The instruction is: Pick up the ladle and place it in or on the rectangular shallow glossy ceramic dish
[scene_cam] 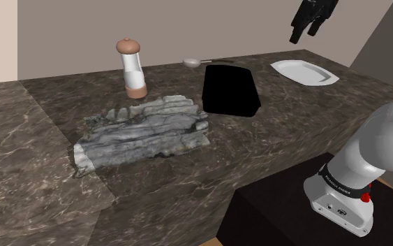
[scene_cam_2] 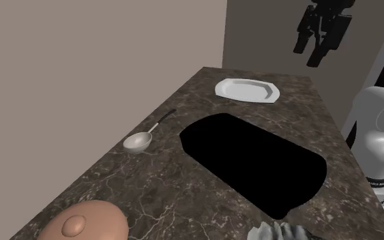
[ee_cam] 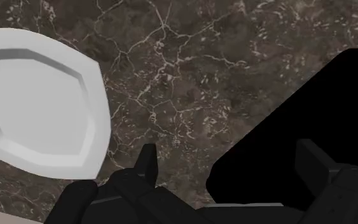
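Gripper (scene_cam: pixel 312 19) up in the air and open, ladle (scene_cam: pixel 198 62) lying on the counter (scene_cam: pixel 34 154) by the back wall.

Shoulder view: I see the gripper hanging high above the white dish (scene_cam: pixel 304 72), and the ladle is between the pepper grinder (scene_cam: pixel 132 66) and the dish, just behind a black rectangle (scene_cam: pixel 230 89), with a crumpled grey cloth (scene_cam: pixel 142 133) nearer the camera. Second exterior view: ladle's bowl faces up, dark handle pointing toward the dish, well apart from it. Wrist view: my fingers (ee_cam: pixel 147 162) stand apart with nothing between them, dish off to one side.
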{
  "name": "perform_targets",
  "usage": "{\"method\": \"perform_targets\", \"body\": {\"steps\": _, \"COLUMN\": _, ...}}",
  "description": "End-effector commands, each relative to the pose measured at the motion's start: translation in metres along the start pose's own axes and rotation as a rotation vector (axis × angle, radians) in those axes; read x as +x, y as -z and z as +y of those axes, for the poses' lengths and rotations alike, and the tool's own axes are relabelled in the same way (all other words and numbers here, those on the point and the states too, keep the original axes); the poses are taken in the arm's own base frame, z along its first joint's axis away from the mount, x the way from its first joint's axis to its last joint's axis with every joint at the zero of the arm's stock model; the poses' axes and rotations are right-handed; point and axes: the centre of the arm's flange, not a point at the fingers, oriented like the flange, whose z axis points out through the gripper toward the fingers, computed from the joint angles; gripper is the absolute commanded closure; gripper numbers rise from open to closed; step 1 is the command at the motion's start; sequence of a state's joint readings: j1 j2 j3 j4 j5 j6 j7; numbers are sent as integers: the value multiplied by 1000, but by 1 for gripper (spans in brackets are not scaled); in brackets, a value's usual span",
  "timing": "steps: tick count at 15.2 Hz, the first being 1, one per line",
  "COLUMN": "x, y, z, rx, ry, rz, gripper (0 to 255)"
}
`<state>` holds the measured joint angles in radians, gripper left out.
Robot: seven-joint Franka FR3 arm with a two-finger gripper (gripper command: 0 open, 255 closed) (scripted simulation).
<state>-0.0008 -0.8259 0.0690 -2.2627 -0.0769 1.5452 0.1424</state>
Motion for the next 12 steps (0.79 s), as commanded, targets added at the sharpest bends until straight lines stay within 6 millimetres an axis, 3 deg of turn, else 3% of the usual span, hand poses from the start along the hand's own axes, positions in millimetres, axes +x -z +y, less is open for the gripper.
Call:
{"method": "perform_targets", "body": {"steps": 1, "x": 0, "y": 0, "z": 0, "rx": 0, "ry": 0, "rz": 0, "gripper": 0}}
{"method": "perform_targets", "body": {"steps": 7, "x": 60, "y": -39, "z": 34, "rx": 19, "ry": 243, "rz": 11, "gripper": 0}}
{"method": "perform_targets", "body": {"steps": 12, "x": 116, "y": -71, "z": 49, "rx": 35, "ry": 445, "rz": 20, "gripper": 0}}
